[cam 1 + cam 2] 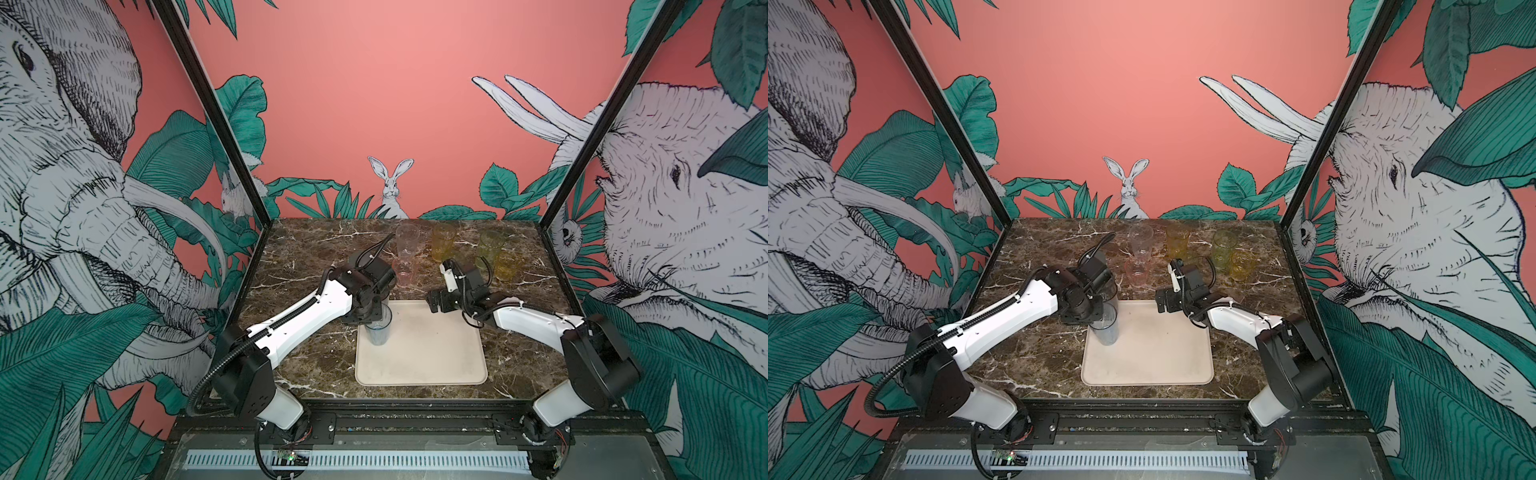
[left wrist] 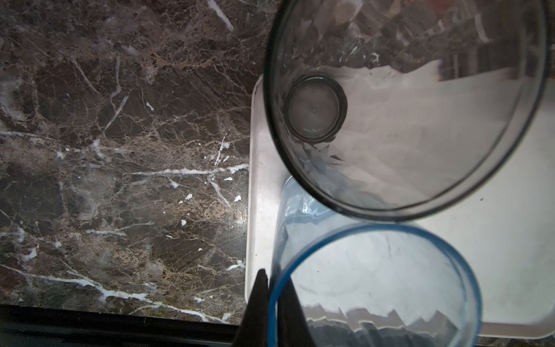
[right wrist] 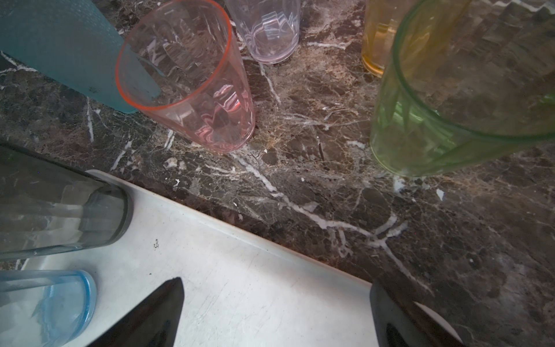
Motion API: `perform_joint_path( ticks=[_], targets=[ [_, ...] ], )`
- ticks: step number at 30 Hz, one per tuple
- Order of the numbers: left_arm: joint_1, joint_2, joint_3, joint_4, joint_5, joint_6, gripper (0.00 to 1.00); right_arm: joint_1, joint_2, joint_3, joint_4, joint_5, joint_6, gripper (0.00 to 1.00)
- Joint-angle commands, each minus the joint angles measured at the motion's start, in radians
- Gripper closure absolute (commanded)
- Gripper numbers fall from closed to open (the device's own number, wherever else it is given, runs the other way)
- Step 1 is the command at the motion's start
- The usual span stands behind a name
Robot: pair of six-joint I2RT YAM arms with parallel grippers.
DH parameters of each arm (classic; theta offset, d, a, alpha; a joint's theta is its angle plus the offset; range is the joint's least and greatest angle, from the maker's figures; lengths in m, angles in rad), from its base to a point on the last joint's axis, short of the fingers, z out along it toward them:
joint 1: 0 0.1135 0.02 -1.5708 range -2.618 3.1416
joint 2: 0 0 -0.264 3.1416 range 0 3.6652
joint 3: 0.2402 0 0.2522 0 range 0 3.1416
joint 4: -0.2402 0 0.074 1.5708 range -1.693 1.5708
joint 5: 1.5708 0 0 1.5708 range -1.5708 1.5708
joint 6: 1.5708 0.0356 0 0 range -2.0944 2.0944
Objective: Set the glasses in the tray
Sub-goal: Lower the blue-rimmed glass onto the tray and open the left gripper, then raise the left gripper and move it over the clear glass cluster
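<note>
Blue tumbler (image 2: 375, 285), rim pinched in our left gripper (image 2: 274, 278), stands just beside the grey tumbler (image 2: 405, 120); a skewed release could topple both. Right gripper (image 3: 276, 282) gapes empty.

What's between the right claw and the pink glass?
No object: from the open right claw, bare tray, then bare marble up to the pink glass. The right wrist view shows it.

The tray (image 1: 436, 361) is cream and the table (image 1: 299, 257) dark brown marble, veined white. Mid-frame are a blue glass (image 1: 377, 337) and a pink glass (image 1: 402, 272).
</note>
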Motion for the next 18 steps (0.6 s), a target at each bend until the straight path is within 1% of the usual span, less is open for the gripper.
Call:
perform_joint_path(
  ticks=[1, 4, 6, 12, 14, 18],
  targets=[
    [0.007, -0.021, 0.006, -0.056, -0.025, -0.02, 0.91, 0.007, 0.005, 0.032, 0.0, -0.002, 0.008, 0.01],
    [0.007, -0.016, 0.002, -0.043, -0.002, -0.018, 0.91, 0.006, 0.005, 0.03, 0.002, -0.001, 0.006, 0.01],
    [0.007, -0.018, 0.005, -0.044, -0.005, -0.019, 0.88, 0.006, 0.006, 0.032, 0.003, -0.002, 0.008, 0.01],
    [0.006, -0.031, 0.03, -0.064, -0.03, -0.01, 0.67, 0.006, 0.008, 0.033, 0.004, -0.013, 0.013, 0.01],
    [0.007, -0.031, 0.051, -0.085, -0.044, -0.004, 0.62, 0.005, 0.005, 0.033, 0.002, -0.01, 0.011, 0.01],
    [0.007, -0.039, 0.08, -0.097, -0.052, 0.005, 0.57, 0.005, 0.002, 0.031, 0.002, -0.007, 0.01, 0.01]
  ],
)
